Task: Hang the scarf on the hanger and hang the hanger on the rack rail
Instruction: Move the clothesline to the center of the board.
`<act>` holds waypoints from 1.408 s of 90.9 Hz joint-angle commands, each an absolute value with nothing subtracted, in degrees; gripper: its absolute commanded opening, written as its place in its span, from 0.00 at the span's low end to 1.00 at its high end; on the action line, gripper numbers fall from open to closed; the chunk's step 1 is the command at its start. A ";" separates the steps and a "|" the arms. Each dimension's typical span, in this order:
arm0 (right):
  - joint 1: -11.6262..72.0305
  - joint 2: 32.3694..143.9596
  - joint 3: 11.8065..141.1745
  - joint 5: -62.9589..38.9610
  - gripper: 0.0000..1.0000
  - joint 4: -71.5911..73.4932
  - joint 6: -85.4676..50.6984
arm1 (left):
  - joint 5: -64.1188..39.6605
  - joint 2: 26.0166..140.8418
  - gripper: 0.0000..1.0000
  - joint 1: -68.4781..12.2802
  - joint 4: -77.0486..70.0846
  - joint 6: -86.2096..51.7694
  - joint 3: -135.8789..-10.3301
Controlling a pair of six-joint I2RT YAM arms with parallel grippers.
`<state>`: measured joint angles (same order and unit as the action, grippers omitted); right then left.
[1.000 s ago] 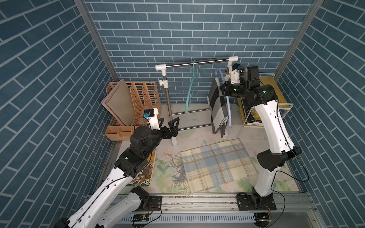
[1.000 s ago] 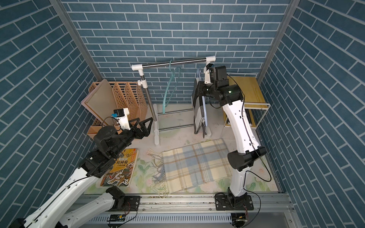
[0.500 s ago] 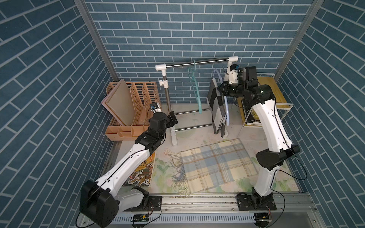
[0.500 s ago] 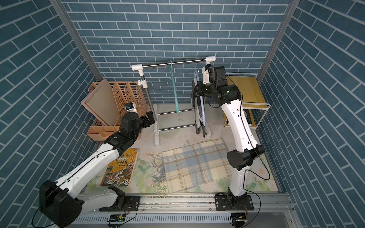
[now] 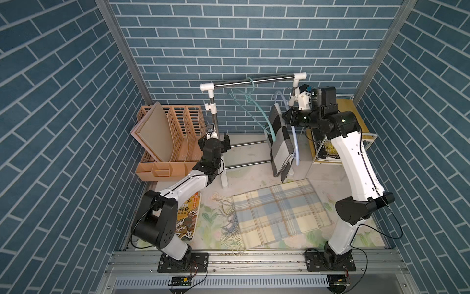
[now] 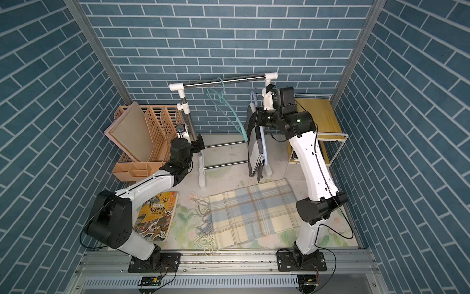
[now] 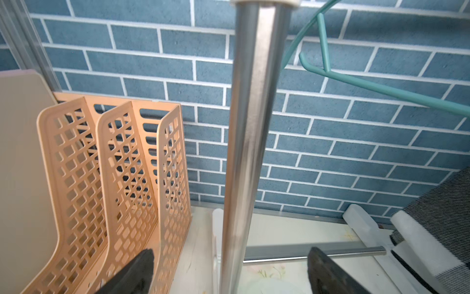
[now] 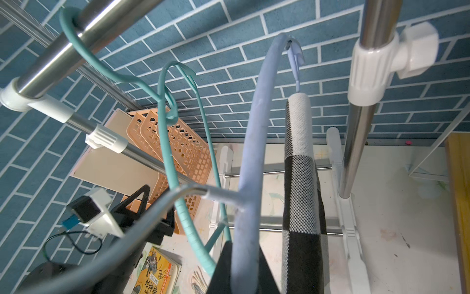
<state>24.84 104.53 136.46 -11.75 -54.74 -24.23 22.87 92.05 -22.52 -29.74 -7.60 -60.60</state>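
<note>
A black, grey and white checked scarf (image 5: 279, 142) (image 6: 254, 147) (image 8: 300, 178) is draped over a light blue hanger (image 5: 295, 142) (image 8: 254, 142). My right gripper (image 5: 286, 118) (image 6: 258, 118) (image 8: 245, 254) is shut on that hanger, holding it up beside the rack's right post. A teal hanger (image 5: 254, 107) (image 8: 167, 142) (image 7: 381, 89) hooks on the steel rail (image 5: 254, 81), its lower end by the scarf. My left gripper (image 5: 218, 141) (image 6: 195, 143) (image 7: 231, 250) is open and empty, with the rack's left post (image 7: 254, 101) between its fingers.
A second scarf, blue and cream plaid (image 5: 277, 216), lies flat on the table in front of the rack. An orange file rack (image 5: 178, 132) with beige boards stands at the back left. A book (image 5: 188, 221) lies front left. A wooden shelf (image 5: 348, 112) with books stands at the right.
My left arm has stretched back from the front to the rack's left post. The teal hanger has swung towards the checked scarf. The right gripper keeps hold of the blue hanger.
</note>
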 commanded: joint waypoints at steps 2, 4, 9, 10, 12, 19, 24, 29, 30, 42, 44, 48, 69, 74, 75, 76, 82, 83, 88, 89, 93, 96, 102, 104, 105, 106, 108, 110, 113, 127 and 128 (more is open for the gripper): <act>24.53 100.63 136.53 -12.92 0.00 -48.16 -24.10 | 20.66 95.18 0.89 -21.19 -36.42 -2.55 -63.37; 24.46 100.50 136.44 -12.85 0.00 -48.16 -24.09 | 20.44 95.67 0.87 -20.94 -36.44 -2.48 -63.85; 24.48 100.04 136.13 -12.84 0.00 -48.16 -24.08 | 19.25 96.65 0.79 -20.28 -37.03 -2.15 -64.52; 24.41 99.98 136.05 -12.84 0.00 -48.16 -24.08 | 18.99 96.75 0.77 -20.16 -37.28 -2.00 -64.56; 24.43 99.83 135.94 -12.83 0.00 -48.16 -24.08 | 18.50 96.90 0.74 -19.91 -37.91 -1.77 -64.48; 24.46 99.44 135.66 -12.62 0.00 -48.19 -24.00 | 17.07 96.73 0.62 -19.46 -40.03 -0.91 -63.65; 24.36 99.24 135.53 -12.50 0.00 -48.25 -23.91 | 15.50 96.37 0.48 -19.19 -40.46 -0.33 -63.04; 24.33 99.10 135.53 -12.40 0.00 -48.27 -23.91 | 13.84 95.60 0.37 -19.00 -40.61 -0.11 -62.22; 24.29 99.08 135.53 -12.44 0.00 -48.26 -23.91 | 13.20 95.35 0.35 -18.95 -40.65 -0.10 -62.05; 24.17 98.60 135.28 -12.06 0.00 -48.54 -23.65 | 7.53 92.26 0.11 -18.51 -39.83 0.54 -59.73; 24.13 98.48 135.20 -11.89 0.00 -48.59 -23.58 | 6.43 91.66 0.07 -18.47 -39.53 0.66 -59.45; 24.08 98.21 134.90 -11.83 0.00 -48.67 -23.51 | 4.48 90.82 0.00 -18.38 -38.73 0.70 -58.94; 23.99 96.31 133.59 -11.25 0.00 -48.97 -23.39 | -5.53 87.64 0.00 -18.21 -32.57 1.95 -58.92; 23.98 95.75 133.15 -11.07 0.00 -49.03 -23.33 | -7.50 86.73 0.00 -18.19 -30.91 2.63 -58.34; 23.99 95.64 133.07 -11.07 0.00 -49.08 -23.31 | -7.84 86.61 0.00 -18.19 -30.62 2.72 -58.22; 23.99 95.55 132.98 -11.07 0.00 -49.11 -23.30 | -8.05 86.46 0.00 -18.19 -30.38 2.85 -58.07; 23.99 95.06 132.50 -11.10 0.00 -49.13 -23.29 | -9.16 85.17 0.00 -18.19 -29.10 3.64 -56.72; 23.99 94.99 132.43 -11.09 0.00 -49.13 -23.25 | -9.24 84.95 0.00 -18.19 -28.92 3.75 -56.53; 23.95 94.72 132.09 -11.10 0.00 -49.15 -23.25 | -9.37 84.13 0.00 -18.12 -27.80 4.11 -55.76; 23.97 94.69 132.05 -11.18 0.00 -49.14 -23.27 | -9.30 83.90 0.00 -18.11 -27.61 4.12 -55.66; 23.98 94.58 131.81 -11.14 0.00 -49.21 -23.29 | -8.37 83.18 0.00 -18.11 -27.06 3.83 -55.20; 23.99 94.44 131.72 -11.16 0.00 -49.22 -23.27 | -7.58 82.70 0.00 -18.11 -26.61 3.13 -55.05; 24.00 94.24 131.51 -11.19 0.00 -49.21 -23.29 | -6.01 81.20 0.33 -18.11 -25.07 0.77 -54.98; 24.04 94.16 131.49 -11.19 0.00 -49.22 -23.29 | -5.63 80.31 0.50 -18.17 -24.48 0.02 -54.86; 24.02 94.14 131.49 -11.13 0.00 -49.22 -23.29 | -5.37 79.92 0.56 -18.18 -24.02 -0.43 -54.76; 24.01 94.09 131.44 -11.10 0.00 -49.22 -23.29 | -5.01 79.42 0.62 -18.23 -23.66 -0.92 -54.58; 24.00 93.99 131.45 -10.95 0.00 -49.24 -23.18 | -4.26 78.46 0.72 -18.31 -23.03 -2.03 -54.19; 23.99 93.96 131.45 -10.91 0.00 -49.25 -23.20 | -3.35 77.45 0.80 -18.42 -22.41 -3.17 -53.62; 23.99 93.91 131.40 -10.75 0.00 -49.28 -23.11 | -1.76 75.71 0.93 -18.56 -21.15 -5.11 -52.80; 23.95 94.33 131.22 -10.70 0.00 -49.52 -23.10 | 0.94 69.87 0.99 -22.31 -9.51 -13.15 -51.58; 23.97 94.36 131.22 -10.67 0.00 -49.55 -23.06 | 1.08 69.74 1.00 -22.93 -8.80 -13.30 -51.59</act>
<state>24.25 96.73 130.56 -11.25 -54.96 -24.21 -1.76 72.31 -19.51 -18.57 -6.66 -52.31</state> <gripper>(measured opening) 0.123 0.993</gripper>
